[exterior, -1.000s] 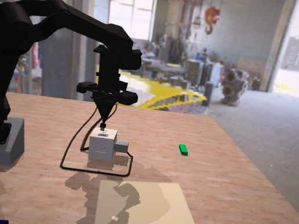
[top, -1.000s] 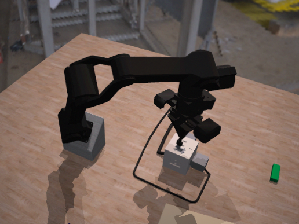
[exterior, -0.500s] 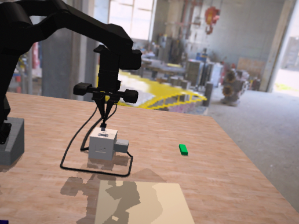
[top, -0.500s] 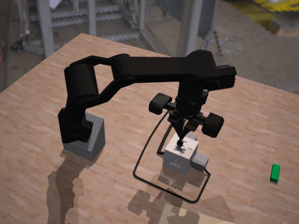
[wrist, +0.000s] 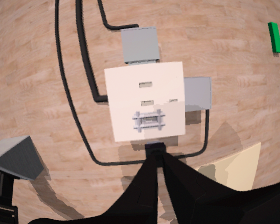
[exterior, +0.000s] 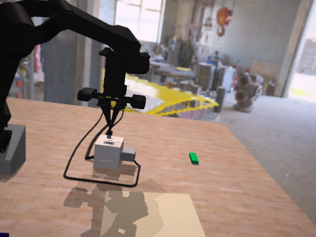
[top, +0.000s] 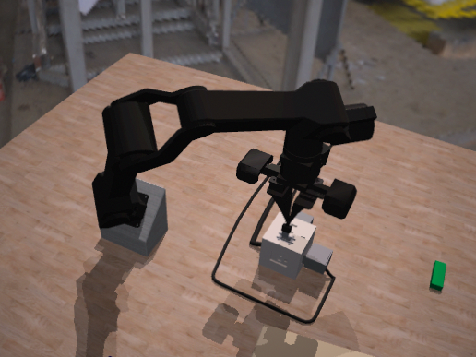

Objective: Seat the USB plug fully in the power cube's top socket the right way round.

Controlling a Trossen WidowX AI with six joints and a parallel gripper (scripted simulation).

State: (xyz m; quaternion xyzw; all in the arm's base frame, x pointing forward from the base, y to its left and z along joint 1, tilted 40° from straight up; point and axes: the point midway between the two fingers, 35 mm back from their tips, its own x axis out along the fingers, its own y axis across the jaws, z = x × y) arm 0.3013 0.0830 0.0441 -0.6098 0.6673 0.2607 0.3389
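The white power cube (top: 279, 257) (exterior: 102, 162) (wrist: 122, 87) stands on the table, with slots and a grey bracket-like guide (top: 286, 238) (exterior: 109, 142) (wrist: 149, 120) on its top. My gripper (top: 288, 223) (exterior: 109, 128) (wrist: 158, 159) points down over the cube and is shut on the black USB plug (top: 286, 228) (exterior: 109, 133) (wrist: 155, 147). In the exterior view, the plug is upright with its grey metal end showing between the black body and the cube's top. The plug is not fully seated. Whether the metal tip touches the cube or guide cannot be told.
Grey plug blocks stick out of the cube, one at its side (top: 318, 257) (exterior: 128, 154) (wrist: 198, 93) and one at its back (wrist: 140, 45). Black cables (top: 258, 301) (exterior: 92, 181) loop around it. A green block (top: 438, 275) (exterior: 193, 158) (wrist: 274, 37) and a tan mat (exterior: 177, 210) (wrist: 242, 170) lie farther off.
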